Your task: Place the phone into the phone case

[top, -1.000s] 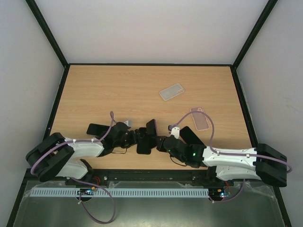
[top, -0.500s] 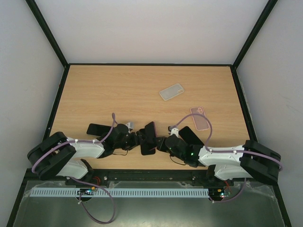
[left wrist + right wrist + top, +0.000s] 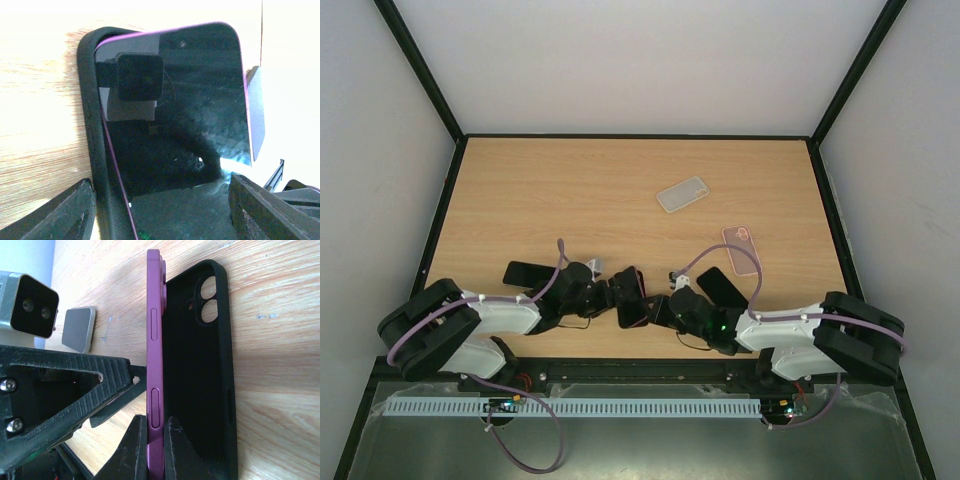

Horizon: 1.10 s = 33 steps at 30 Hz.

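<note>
In the left wrist view, the purple phone [image 3: 190, 110] with a dark, glossy glass screen fills the middle of the frame, screen toward the camera. Its left long edge sits inside the raised rim of the matte black phone case [image 3: 89, 110], with a thin purple line showing between rim and glass. Its right long edge is bare of the case. The pale wooden table [image 3: 35, 100] shows at the left. The 2 fingers of the left gripper [image 3: 161, 182] stand apart in the lower corners, on either side of the lower end of phone and case. I cannot tell whether they press on it.

In the right wrist view, the phone is seen edge-on as an upright purple strip at centre, with 2 side buttons and the camera bump at the top. Just to its right, the case shows its black inner face, with wood visible through 2 round lens openings near the top. At bottom centre, the right gripper [image 3: 155, 427] is clamped on the phone's near edge.

In the top external view, phone and case read as 1 dark shape at lower centre, between the 2 grippers. A clear plastic case [image 3: 682, 194] and a pink case [image 3: 742, 250] lie well apart, toward the upper right.
</note>
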Motion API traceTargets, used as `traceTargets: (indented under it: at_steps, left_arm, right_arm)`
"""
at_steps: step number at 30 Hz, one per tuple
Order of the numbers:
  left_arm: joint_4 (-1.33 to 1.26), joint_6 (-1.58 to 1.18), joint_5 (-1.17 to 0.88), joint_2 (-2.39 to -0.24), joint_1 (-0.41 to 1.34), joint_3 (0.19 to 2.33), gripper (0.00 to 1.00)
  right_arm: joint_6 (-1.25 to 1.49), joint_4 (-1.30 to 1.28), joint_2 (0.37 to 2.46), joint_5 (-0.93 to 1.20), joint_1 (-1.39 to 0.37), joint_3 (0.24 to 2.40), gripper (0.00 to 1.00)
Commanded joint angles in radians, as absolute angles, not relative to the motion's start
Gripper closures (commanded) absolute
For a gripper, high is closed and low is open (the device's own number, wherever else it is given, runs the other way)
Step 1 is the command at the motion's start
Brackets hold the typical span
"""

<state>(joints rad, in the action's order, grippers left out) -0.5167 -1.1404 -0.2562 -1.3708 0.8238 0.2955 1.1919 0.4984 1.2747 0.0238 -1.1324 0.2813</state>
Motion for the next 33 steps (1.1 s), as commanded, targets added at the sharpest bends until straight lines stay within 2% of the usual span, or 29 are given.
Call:
traceTargets:
  at_steps: [1, 13, 26, 33]
  left_arm:
    - [-0.471, -1.128, -0.243, -1.382, 0.834, 0.302, 0.27]
    - [-0.525, -1.154, -0.259, -1.437, 0.855, 0.304, 0.27]
    - [-0.515, -1.138, -0.246, -1.441, 0.867, 0.315, 0.28]
    - [-0.395, -1.110, -0.177, -1.365, 0.867, 0.325, 0.34]
  right_arm:
    - [1.231, 0.471, 1.212, 0.034, -1.131, 0.267, 0.98]
    - [1.182, 0.551, 1.292, -0.023, -1.132, 0.242, 0.98]
    - [1.177, 0.661, 1.407, 0.057, -1.131, 0.196, 0.98]
    - [1.147, 0.547, 1.321, -0.012, -1.131, 0.201, 0.90]
